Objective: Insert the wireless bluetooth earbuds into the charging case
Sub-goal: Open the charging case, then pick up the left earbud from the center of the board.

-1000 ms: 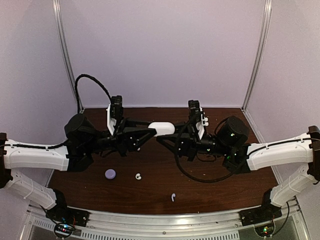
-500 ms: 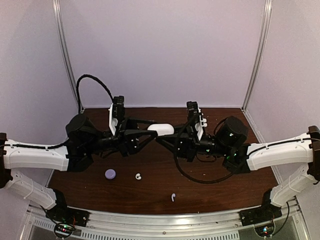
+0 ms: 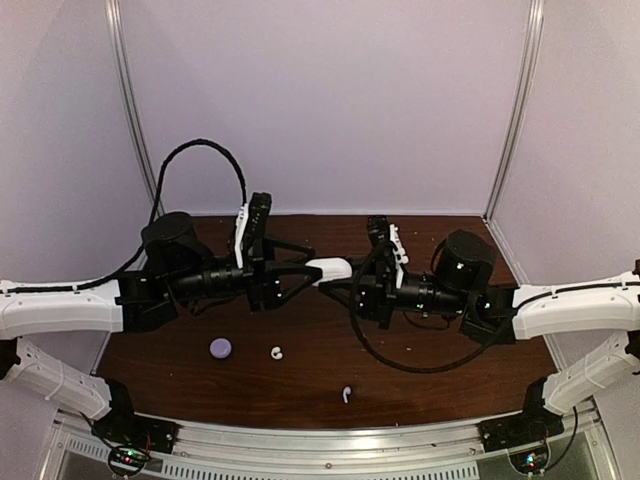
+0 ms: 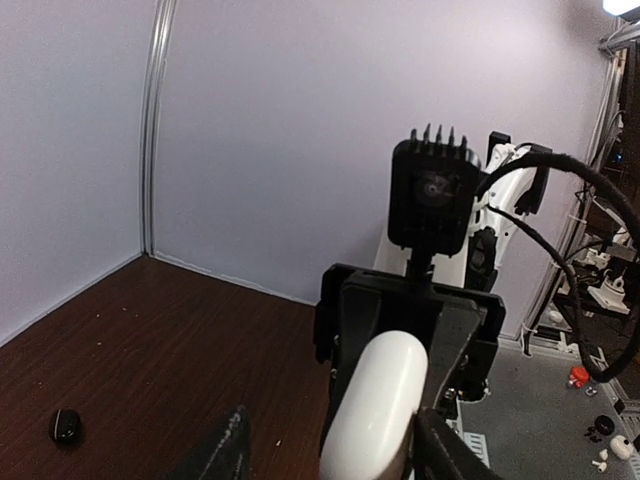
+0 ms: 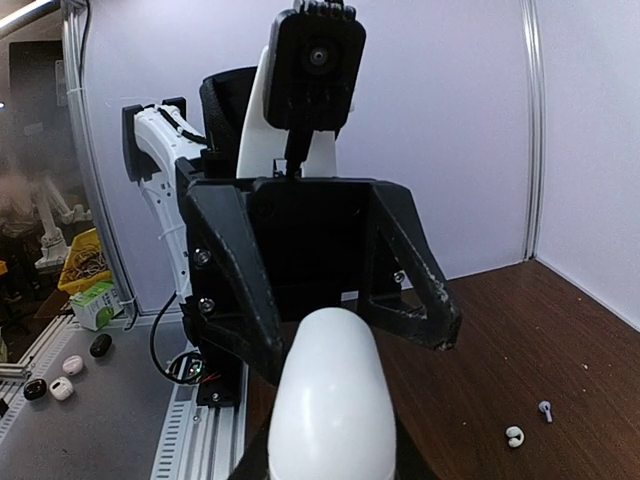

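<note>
Holds the case (image 3: 328,267) aloft, clamped in the right gripper (image 3: 345,277), left gripper (image 3: 301,268) spread apart around it, lid seemingly shut; leaves the earbuds (image 3: 277,352) loose on the worktop (image 3: 420,370), none loaded.

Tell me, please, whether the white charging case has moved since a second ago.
Yes: the charging case sits slightly lower in the top view, farther from the table's back edge.

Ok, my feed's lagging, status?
Left jaws open around case, right jaws shut on it. Buds loose on table. Nothing in the way.
</note>
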You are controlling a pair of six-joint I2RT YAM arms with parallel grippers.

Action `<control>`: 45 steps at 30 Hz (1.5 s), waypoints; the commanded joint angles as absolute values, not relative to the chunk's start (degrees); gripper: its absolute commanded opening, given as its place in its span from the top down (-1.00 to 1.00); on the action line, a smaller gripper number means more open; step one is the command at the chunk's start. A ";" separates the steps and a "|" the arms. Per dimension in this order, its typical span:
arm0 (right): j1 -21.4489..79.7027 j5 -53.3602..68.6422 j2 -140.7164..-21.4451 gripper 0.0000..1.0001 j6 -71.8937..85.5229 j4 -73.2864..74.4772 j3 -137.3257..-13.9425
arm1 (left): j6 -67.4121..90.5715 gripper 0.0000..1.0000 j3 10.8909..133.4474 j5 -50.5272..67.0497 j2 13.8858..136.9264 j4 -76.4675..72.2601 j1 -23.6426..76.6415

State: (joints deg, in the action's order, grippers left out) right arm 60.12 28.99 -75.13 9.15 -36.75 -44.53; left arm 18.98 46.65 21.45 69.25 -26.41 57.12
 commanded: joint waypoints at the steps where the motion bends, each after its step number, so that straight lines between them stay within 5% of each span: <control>1: 60.67 29.55 -72.20 0.82 4.19 -31.91 -43.22 | 16.68 -0.10 48.84 18.16 69.13 -21.59 56.78; 24: 58.93 29.12 -69.58 0.93 6.62 -34.74 -36.13 | 18.72 -0.13 51.36 16.78 68.18 -16.70 55.02; 38: 55.03 28.97 -65.90 0.94 10.60 -37.62 -28.84 | 31.95 -0.04 41.87 1.12 59.43 3.28 46.73; 45: 54.57 29.70 -66.27 0.92 10.99 -37.88 -28.56 | 30.91 0.08 42.05 8.50 67.37 6.13 35.59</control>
